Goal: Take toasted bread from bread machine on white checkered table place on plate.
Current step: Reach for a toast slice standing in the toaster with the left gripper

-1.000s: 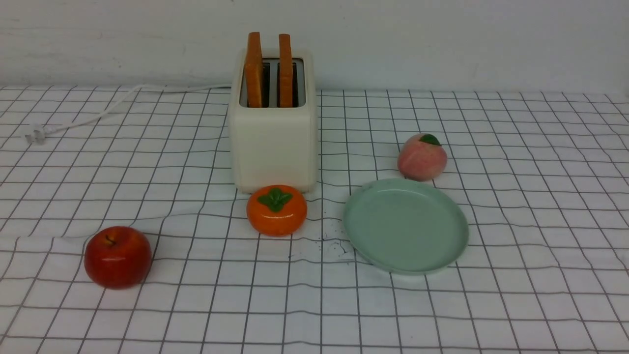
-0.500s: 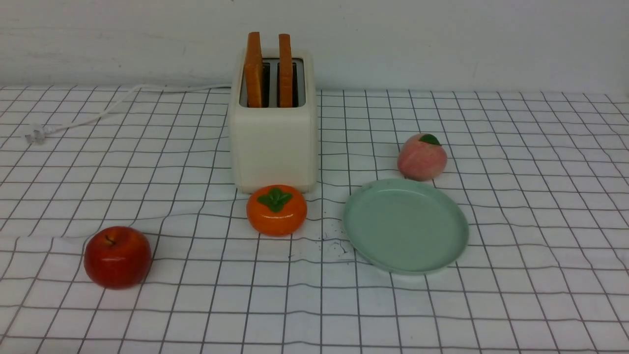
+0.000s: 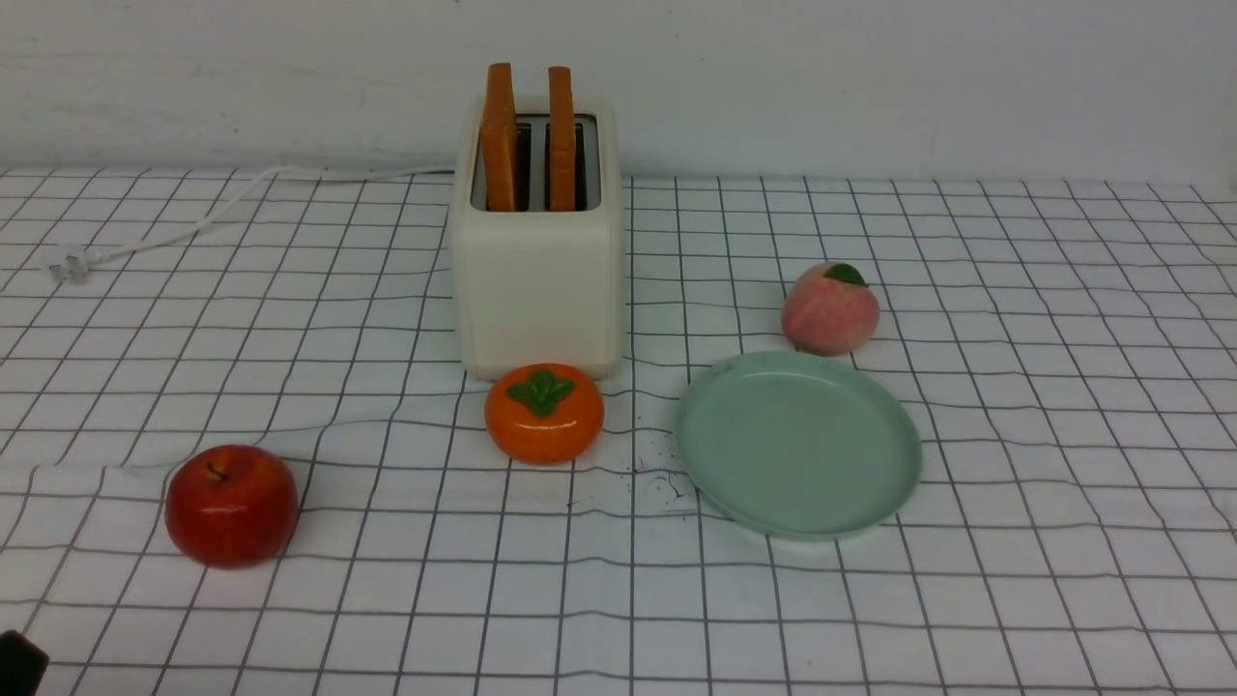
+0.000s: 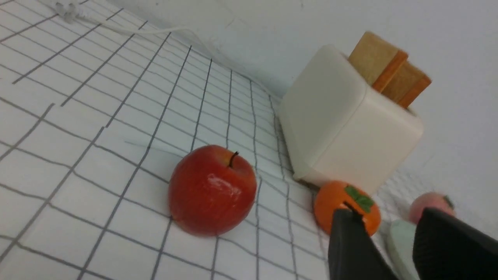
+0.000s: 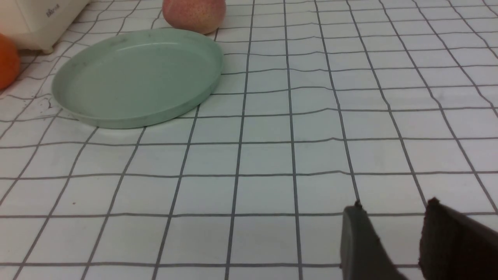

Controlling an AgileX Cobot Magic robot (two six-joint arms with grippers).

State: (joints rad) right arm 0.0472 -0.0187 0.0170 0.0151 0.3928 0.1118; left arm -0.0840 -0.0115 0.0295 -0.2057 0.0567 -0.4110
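Note:
The cream-white bread machine (image 3: 537, 280) stands at the back of the white checkered table (image 3: 1015, 387). Two slices of toasted bread (image 3: 500, 135) (image 3: 561, 135) stand upright in its slots. The mint-green plate (image 3: 797, 445) lies empty in front of it, to the right. My left gripper (image 4: 387, 217) is open and empty, well above the cloth near the front left, far from the bread machine (image 4: 342, 128). My right gripper (image 5: 393, 210) is also open and empty, above the cloth on the near right side of the plate (image 5: 136, 77).
A red apple (image 3: 232, 505) sits at the front left. An orange persimmon (image 3: 543, 413) rests right in front of the bread machine, and a peach (image 3: 829, 309) lies just behind the plate. The white power cord (image 3: 193, 227) trails off to the back left.
A dark tip of my left arm has come into the bottom left corner of the front view. The bread, plate and fruit have not moved.

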